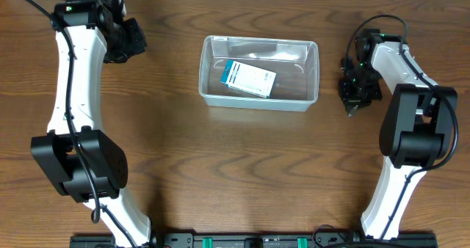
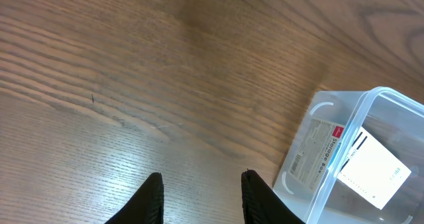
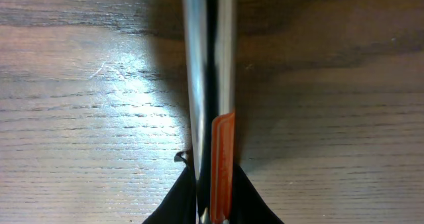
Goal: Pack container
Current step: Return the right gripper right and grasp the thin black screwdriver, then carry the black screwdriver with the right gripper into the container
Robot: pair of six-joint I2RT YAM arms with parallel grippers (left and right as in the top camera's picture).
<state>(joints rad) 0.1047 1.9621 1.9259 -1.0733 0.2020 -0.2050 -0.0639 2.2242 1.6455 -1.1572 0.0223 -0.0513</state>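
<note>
Our right hand (image 3: 213, 184) clenches a slim orange-and-silver tool (image 3: 222, 151) at the worktop (image 3: 99, 118). Our left hand (image 2: 202, 197) hangs released, the tub (image 2: 371, 111) to its right.

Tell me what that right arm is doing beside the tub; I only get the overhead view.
Observer: The right gripper is closed on a thin metal tool with an orange strip.
Operator: And the left arm, up in the corner?
Observer: The left gripper is open, with only bare table between its fingers.
Operator: Anything about the tub I'm missing?
Observer: A printed label with a barcode sits at the tub's end.
</note>
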